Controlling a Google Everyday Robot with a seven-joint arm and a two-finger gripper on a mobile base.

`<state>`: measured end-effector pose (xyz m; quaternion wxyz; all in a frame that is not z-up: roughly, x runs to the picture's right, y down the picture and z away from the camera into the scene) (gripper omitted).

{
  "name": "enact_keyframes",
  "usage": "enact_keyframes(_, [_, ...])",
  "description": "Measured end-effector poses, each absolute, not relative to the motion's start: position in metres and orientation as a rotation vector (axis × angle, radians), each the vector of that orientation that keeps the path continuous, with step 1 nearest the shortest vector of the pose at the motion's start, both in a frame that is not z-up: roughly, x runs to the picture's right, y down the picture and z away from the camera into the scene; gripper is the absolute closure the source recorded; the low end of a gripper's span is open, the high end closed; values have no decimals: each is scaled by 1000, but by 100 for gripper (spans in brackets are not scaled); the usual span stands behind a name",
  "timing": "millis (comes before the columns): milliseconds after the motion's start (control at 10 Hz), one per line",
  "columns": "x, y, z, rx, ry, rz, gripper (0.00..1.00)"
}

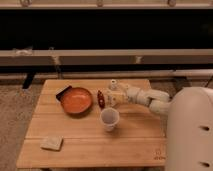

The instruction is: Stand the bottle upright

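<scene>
The bottle (113,86) is small and whitish with a white cap. It stands upright on the wooden table (90,140), near the far edge right of centre. My gripper (116,96) reaches in from the right and sits at the bottle's lower body, hiding it, so only the neck and cap show above. My pale arm (150,98) stretches back to the robot's white body at the right.
A white cup (109,119) stands just in front of the gripper. A small dark red object (100,98) lies left of the bottle, next to an orange bowl (76,100) with a black item (64,92) behind it. A pale sponge (51,143) lies front left.
</scene>
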<state>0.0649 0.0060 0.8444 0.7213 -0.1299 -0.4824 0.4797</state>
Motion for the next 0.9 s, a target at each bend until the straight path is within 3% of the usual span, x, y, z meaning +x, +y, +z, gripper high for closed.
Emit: enact_keyframes(900, [88, 11, 801, -218, -888, 993, 31])
